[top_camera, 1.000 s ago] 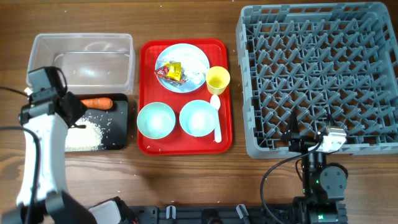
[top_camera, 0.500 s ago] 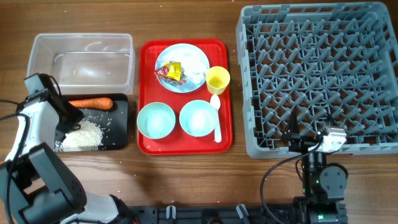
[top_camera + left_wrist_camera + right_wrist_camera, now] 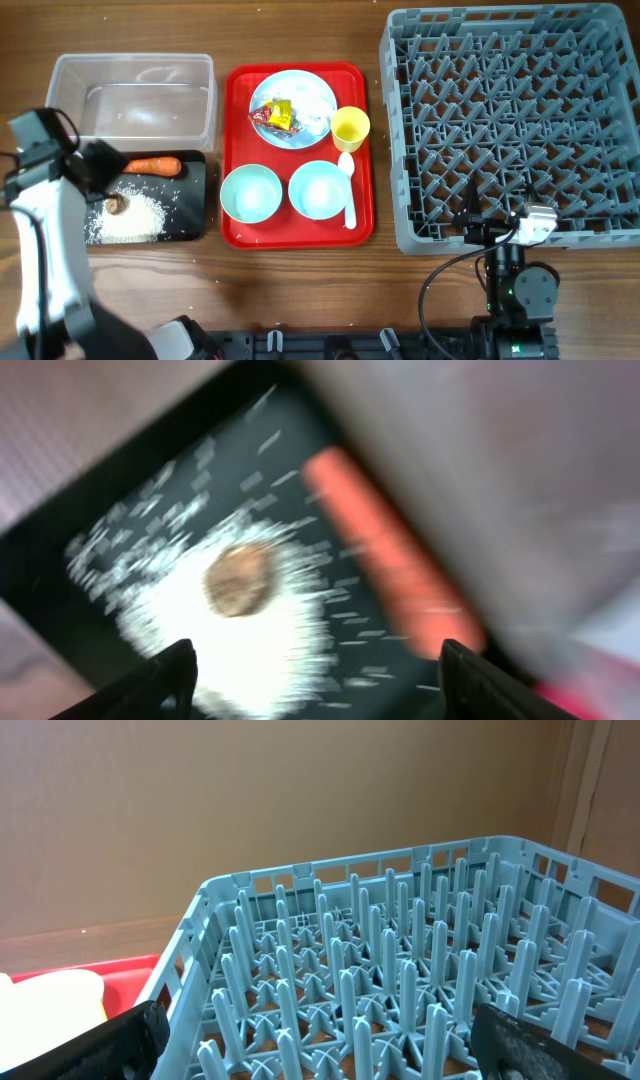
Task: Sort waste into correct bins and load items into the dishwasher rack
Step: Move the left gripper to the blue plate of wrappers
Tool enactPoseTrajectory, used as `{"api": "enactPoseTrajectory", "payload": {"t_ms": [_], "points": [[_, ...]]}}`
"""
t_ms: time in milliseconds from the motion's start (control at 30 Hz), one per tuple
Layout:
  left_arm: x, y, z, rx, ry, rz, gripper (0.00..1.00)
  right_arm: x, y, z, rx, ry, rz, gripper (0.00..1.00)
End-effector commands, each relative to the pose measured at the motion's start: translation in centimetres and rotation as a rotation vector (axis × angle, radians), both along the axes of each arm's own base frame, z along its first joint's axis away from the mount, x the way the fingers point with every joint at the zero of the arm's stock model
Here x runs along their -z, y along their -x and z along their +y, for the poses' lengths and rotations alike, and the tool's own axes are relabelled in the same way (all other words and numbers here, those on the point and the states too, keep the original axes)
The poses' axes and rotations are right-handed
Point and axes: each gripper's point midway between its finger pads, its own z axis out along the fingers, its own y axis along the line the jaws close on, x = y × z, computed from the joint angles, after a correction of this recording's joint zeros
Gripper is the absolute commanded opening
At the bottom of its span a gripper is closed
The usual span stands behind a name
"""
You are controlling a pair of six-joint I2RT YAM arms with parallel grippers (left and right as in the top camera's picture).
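My left claw hangs over the shallow black rectangular tray with its fingers spread wide and nothing held between them. Below it in that tray lies the heap of white rice grains, with the small brown food lump resting on the heap. The orange carrot lies along the tray's far edge, just beside the clear plastic rectangular tub behind it.

Next to the right sits the flat red serving tray. At its back, the round light blue plate carries the yellow and red wrappers and the crumpled white tissue. The small yellow cup stands against the plate's right rim. In front, a smaller light blue bowl stands beside a second light blue bowl, with the white spoon just right of them.

Farthest right is the large square grey plastic dishwasher rack. My right claw waits low at its near wall, fingers fully apart and gripping nothing.
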Motion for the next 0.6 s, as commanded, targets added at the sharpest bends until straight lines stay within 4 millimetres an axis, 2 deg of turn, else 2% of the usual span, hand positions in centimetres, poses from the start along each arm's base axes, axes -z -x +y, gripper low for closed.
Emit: {"api": "enactPoseTrajectory", "payload": {"t_ms": [0,33,67,133,200,233,400,567], "points": [[-9.0,-2.5,-4.0,0.140,0.022,-0.290,0.99,0.0,0.0,-0.3,0.014,-0.007,-0.003,1.00],[-10.5,-2.7,-4.8,0.166,0.002,-0.333,1.00,0.0,0.0,-0.3,0.014,-0.007,-0.003,1.00],[-12.9,-3.3,-6.6,0.226,-0.031,-0.414,1.00,0.0,0.0,-0.3,0.014,-0.007,-0.003,1.00],[-14.3,-3.8,-8.6,0.288,-0.043,-0.464,1.00,0.0,0.0,-0.3,0.014,-0.007,-0.003,1.00],[-14.9,-4.4,-11.4,0.369,-0.032,-0.489,1.00,0.0,0.0,-0.3,0.014,-0.008,-0.003,1.00],[-14.7,-4.8,-13.6,0.431,-0.016,-0.488,1.00,0.0,0.0,-0.3,0.014,-0.007,-0.003,1.00],[-12.1,-6.1,-20.0,0.600,0.024,-0.420,1.00,0.0,0.0,-0.3,0.014,-0.007,-0.003,1.00],[-7.5,-7.7,-25.6,0.720,-0.024,-0.311,1.00,0.0,0.0,-0.3,0.014,-0.007,-0.003,1.00]]}}
